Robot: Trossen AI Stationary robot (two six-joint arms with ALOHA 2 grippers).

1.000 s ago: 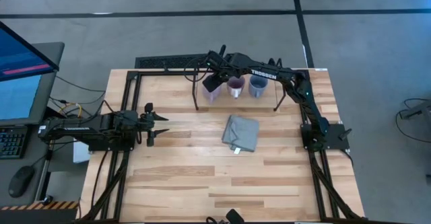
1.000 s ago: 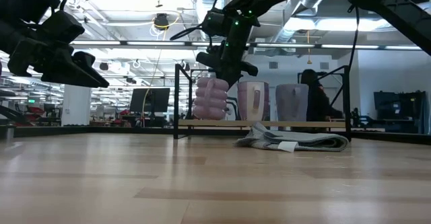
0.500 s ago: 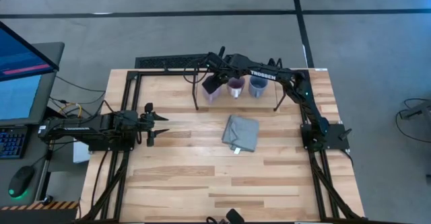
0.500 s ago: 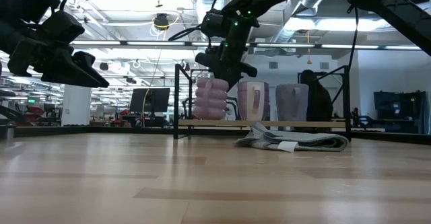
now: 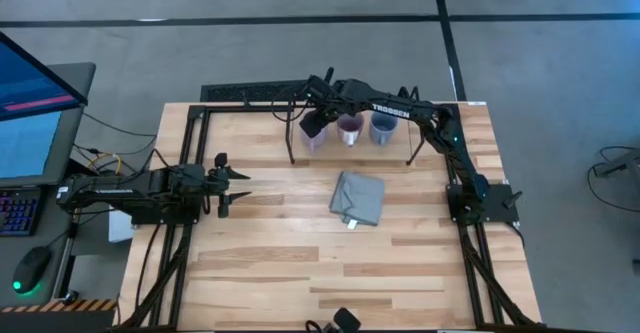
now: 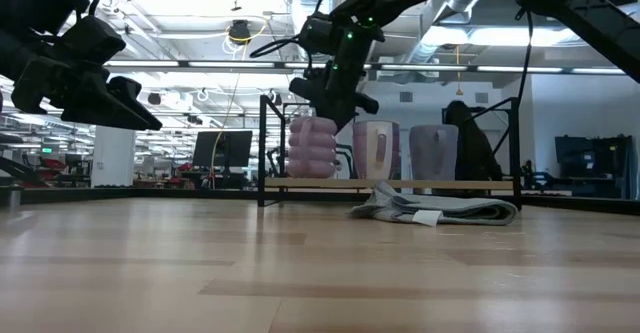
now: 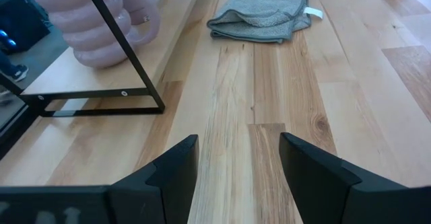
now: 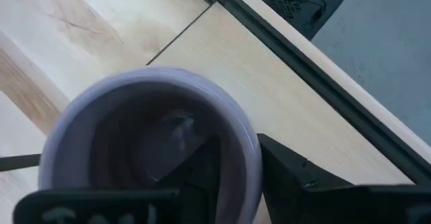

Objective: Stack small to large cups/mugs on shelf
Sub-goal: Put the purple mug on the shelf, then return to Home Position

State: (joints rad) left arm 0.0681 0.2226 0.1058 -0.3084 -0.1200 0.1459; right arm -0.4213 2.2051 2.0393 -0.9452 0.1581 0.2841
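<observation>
Three mugs stand in a row on the wooden board of the black rod shelf (image 5: pixel 291 153) at the table's far side. They are a ribbed pale lavender mug (image 5: pixel 311 142) on the left, a purple mug (image 5: pixel 349 128) in the middle and a blue-grey mug (image 5: pixel 382 126) on the right. My right gripper (image 5: pixel 314 123) is open over the lavender mug (image 6: pixel 313 145). One finger is inside its rim (image 8: pixel 135 83) and one is outside. My left gripper (image 5: pixel 228 185) is open and empty at the table's left side. My right gripper (image 8: pixel 239 150) comes from above with one finger (image 8: pixel 202 167) inside the lavender mug and the other finger (image 8: pixel 289 177) outside its rim (image 8: pixel 250 146). The mug stands upright on the board. I cannot tell whether either finger touches the wall.
A folded grey cloth (image 5: pixel 357 198) lies in the middle of the table, nearer than the shelf, and also shows in the left wrist view (image 7: pixel 259 15). The shelf's upright legs (image 6: pixel 262 148) and top rod stand close around the mugs. Bare wood lies between my left gripper and the cloth.
</observation>
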